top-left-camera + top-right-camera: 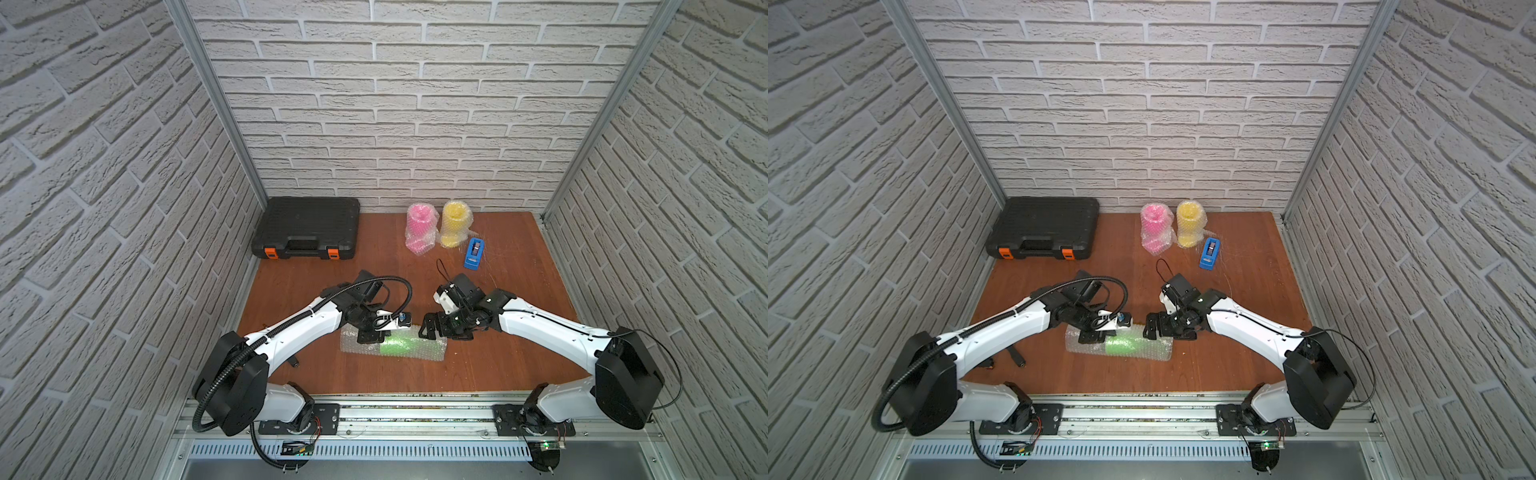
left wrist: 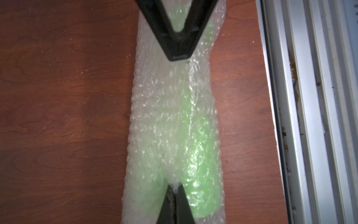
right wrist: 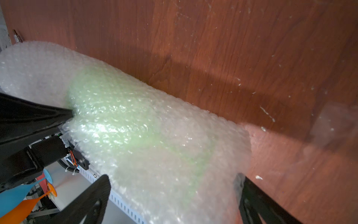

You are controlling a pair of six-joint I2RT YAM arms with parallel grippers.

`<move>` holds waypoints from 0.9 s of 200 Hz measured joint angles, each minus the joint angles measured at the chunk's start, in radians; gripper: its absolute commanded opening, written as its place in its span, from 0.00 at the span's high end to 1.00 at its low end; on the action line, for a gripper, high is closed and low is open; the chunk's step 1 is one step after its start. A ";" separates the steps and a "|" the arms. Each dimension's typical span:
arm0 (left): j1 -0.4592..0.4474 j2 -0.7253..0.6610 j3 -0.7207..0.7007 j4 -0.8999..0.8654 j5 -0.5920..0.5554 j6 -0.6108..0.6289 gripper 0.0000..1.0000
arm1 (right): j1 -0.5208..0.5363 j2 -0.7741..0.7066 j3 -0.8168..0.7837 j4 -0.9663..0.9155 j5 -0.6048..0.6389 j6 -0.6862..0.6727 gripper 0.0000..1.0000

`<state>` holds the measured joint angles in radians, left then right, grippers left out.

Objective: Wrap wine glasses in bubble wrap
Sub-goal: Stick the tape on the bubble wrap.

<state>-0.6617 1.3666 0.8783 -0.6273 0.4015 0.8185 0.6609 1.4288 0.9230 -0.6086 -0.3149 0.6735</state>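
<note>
— What do we see at the left gripper (image 2: 175, 187)?
— Its two fingers are pressed together, with a pucker of the bubble wrap (image 2: 164, 97) pinched at their tips. The pinch sits on top of the roll, at the edge of where the green goblet (image 2: 201, 164) shows through the film.
— And the right gripper (image 3: 173, 180)?
— Its jaws stand wide apart, one finger on each side of the roll's other end. We cannot tell whether either finger presses the film.
— Where do we place the goblet itself?
— It lies on its side inside the roll, on the table (image 1: 519, 332) toward the front, between the two grippers. The wrap reaches past it at both ends.
— What gets in our way?
— In both top views the left gripper's body covers part of the roll, so we see the pinch only in the wrist views.
— And further out?
— At the back, the pink goblet (image 1: 419, 226) and the yellow goblet (image 1: 455, 224) stand upright just beside each other, each in its own wrap. The blue tape dispenser (image 1: 473, 253) sits just beside the yellow one, toward the front. A shut black tool case (image 1: 307, 228) lies in the back left corner, well apart from the roll.
— And the arms?
— Both rise from bases on the front rail (image 1: 415, 415). Their elbows point out to the sides, the forearms slant inward toward each other, and the wrists tip down over the roll.
</note>
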 measured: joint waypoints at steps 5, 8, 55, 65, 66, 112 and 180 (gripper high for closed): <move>0.000 0.000 0.001 0.000 0.000 0.000 1.00 | 0.000 0.006 0.002 0.002 0.002 0.004 0.00; 0.000 0.001 0.001 0.000 0.000 0.000 1.00 | 0.000 0.009 0.003 0.002 0.004 0.007 0.00; 0.000 0.002 0.002 -0.001 0.000 0.000 1.00 | -0.005 0.015 0.095 -0.008 0.050 0.018 0.03; 0.000 0.002 0.002 -0.001 0.001 0.000 1.00 | -0.012 0.001 0.114 -0.008 0.053 0.014 0.04; 0.000 0.002 0.002 -0.001 0.001 0.000 1.00 | -0.012 0.000 0.115 -0.008 0.053 0.014 0.05; 0.000 0.002 0.002 -0.001 0.000 0.000 1.00 | -0.056 -0.134 0.131 -0.034 -0.023 0.035 0.06; 0.000 0.002 0.002 0.002 0.000 0.000 1.00 | -0.056 -0.319 -0.051 0.109 -0.309 0.433 0.08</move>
<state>-0.6617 1.3682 0.8799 -0.6254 0.4015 0.8188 0.6048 1.1099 0.8719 -0.4992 -0.6243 1.1069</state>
